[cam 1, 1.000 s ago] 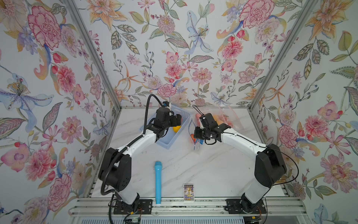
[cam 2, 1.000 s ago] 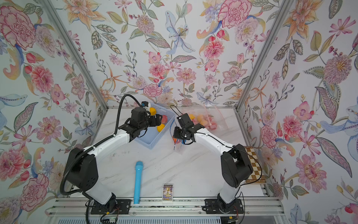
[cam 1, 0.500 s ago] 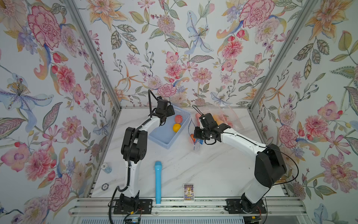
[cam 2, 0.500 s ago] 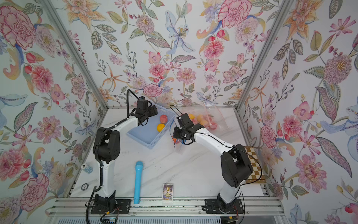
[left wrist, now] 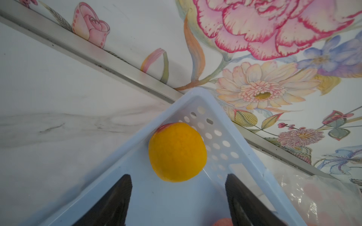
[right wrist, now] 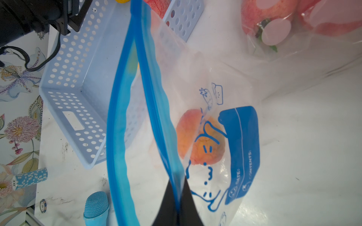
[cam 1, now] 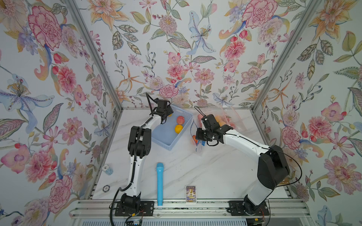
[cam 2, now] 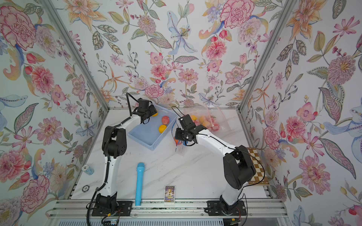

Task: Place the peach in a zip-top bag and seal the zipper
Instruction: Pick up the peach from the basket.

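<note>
In the right wrist view a peach (right wrist: pixel 201 137), orange and red, lies inside the clear zip-top bag (right wrist: pixel 242 148), which has blue print. The bag's blue zipper (right wrist: pixel 117 125) gapes open. My right gripper (right wrist: pixel 177 197) is shut on one zipper strip and holds the bag (cam 1: pixel 197 143) up beside the basket. My left gripper (left wrist: pixel 177 195) is open over the far corner of the blue basket (cam 1: pixel 170 143). A yellow-orange fruit (left wrist: pixel 177 151) with a red patch lies just ahead of its fingers, untouched. In a top view the left gripper (cam 1: pixel 168 114) hides most of that fruit.
A red fruit (cam 1: pixel 180 119) and an orange one (cam 1: pixel 178 129) lie in the basket. Another clear bag of fruit (cam 1: pixel 225 121) sits at the back right. Toward the front are a blue microphone (cam 1: pixel 159 184), a card box (cam 1: pixel 190 193) and poker chips (cam 1: pixel 108 169). A checkerboard (cam 2: pixel 256 166) lies at the right edge.
My left arm has folded upright and its gripper has moved from the basket's middle to its far corner, its jaws narrowing a little. The right arm and bag have stayed put.
</note>
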You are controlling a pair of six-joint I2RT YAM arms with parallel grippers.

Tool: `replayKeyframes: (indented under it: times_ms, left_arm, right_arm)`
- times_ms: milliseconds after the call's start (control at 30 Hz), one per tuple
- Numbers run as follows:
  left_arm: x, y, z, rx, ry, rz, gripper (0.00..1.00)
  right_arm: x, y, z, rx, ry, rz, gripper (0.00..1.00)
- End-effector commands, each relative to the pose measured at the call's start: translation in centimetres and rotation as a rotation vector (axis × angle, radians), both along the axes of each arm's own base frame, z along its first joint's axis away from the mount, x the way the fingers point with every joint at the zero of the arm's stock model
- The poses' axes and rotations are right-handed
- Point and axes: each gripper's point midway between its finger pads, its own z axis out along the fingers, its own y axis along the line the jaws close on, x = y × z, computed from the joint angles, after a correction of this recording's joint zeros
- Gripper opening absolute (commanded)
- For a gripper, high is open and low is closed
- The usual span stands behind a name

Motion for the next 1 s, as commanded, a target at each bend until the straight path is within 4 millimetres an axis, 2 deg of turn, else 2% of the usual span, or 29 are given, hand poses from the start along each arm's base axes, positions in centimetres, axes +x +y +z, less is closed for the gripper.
replayKeyframes:
  times_ms: [0,467,733,800,967]
  left_arm:
    - [0.5,0.2,-1.0,-0.047,0.032,0.028,0.78]
    - [2.1,0.5,-3.3,-0.099,0.048,0.057,0.79]
    - [2.8,0.4,-3.7,-0.106,0.042,0.061,0.78]
    - [2.8,0.3,-3.8,-0.106,0.04,0.06,0.74]
    - [2.8,0.3,-3.4,-0.111,0.028,0.052,0.58]
  right_arm:
    - [-0.2,0.1,-0.6,-0.01,0.02,-0.005,0.0]
    - [0.0,0.2,-1.0,-0.006,0.033,0.003,0.0]
    - [0.2,0.3,-1.2,-0.005,0.039,0.004,0.0]
    - [0.1,0.3,-1.4,-0.006,0.044,0.006,0.0]
    - [0.3,0.1,-1.4,-0.006,0.043,0.001,0.0]
